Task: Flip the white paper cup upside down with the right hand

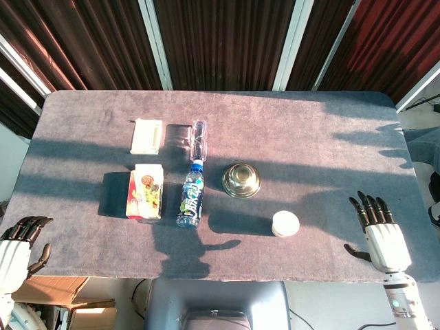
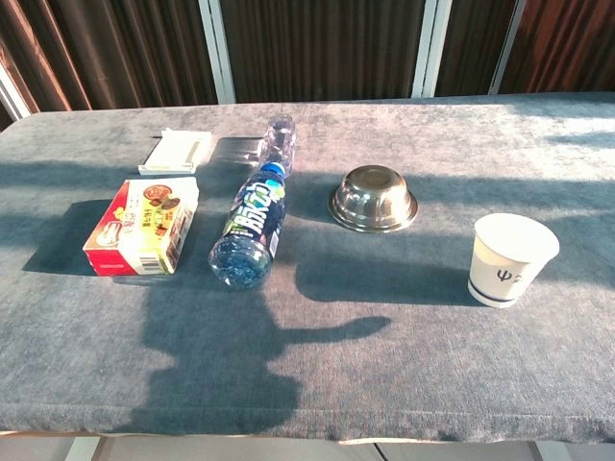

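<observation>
Head view: the white paper cup [image 1: 285,223] stands upright near the table's [image 1: 330,137] front edge, right of centre — the right hand [image 1: 380,232] lies released beside it, apart; the left hand [image 1: 19,242] rests loosely curled, grasping nothing. Chest view: the cup's mouth faces up, its inside in view — the steel bowl [image 2: 373,199] sits inverted.

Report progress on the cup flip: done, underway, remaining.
Done: nothing visible. The white paper cup stands upright, mouth up, on the table, to the right of the upside-down metal bowl.
Underway: the right hand is open near the table's right edge, apart from the cup and holding nothing. The left hand sits at the near left corner.
Remaining: reach, grasp the cup, invert it, set it down.
</observation>
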You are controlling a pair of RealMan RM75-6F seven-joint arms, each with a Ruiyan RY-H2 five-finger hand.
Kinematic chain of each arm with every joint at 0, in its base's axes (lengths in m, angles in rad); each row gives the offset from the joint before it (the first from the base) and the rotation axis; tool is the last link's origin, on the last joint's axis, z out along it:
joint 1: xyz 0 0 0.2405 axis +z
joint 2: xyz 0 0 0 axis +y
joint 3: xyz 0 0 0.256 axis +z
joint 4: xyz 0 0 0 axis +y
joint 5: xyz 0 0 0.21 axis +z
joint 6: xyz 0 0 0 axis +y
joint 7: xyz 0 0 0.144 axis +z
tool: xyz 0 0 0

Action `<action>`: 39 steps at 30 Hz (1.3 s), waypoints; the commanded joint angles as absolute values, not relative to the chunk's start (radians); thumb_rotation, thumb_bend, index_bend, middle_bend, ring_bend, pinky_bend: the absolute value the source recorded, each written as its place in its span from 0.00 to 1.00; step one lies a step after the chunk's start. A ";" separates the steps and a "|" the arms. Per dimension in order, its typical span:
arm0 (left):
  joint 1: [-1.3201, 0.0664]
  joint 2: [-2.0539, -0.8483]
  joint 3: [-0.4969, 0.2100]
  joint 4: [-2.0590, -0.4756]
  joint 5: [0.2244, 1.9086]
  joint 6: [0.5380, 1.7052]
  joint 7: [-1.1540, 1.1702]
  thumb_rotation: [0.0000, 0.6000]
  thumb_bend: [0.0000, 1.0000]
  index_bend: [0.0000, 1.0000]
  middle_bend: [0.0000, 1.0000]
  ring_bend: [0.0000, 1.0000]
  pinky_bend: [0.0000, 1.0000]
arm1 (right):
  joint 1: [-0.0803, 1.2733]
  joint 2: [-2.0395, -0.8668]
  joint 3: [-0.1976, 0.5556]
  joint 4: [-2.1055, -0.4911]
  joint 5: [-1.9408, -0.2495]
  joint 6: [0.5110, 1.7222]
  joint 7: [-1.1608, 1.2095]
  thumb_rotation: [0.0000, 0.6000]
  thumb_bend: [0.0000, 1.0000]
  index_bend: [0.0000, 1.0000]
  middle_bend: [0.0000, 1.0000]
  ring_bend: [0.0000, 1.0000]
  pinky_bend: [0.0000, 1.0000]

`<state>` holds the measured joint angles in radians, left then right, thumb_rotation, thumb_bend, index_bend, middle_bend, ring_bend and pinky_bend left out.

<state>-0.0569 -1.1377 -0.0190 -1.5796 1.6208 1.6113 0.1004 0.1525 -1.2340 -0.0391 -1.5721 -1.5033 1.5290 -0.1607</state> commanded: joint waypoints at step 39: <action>-0.070 -1.130 -0.006 -1.588 1.645 1.589 0.078 1.00 0.42 0.32 0.26 0.21 0.39 | 0.383 -1.613 0.026 -1.079 -1.596 1.224 0.479 1.00 0.11 0.37 0.31 0.31 0.37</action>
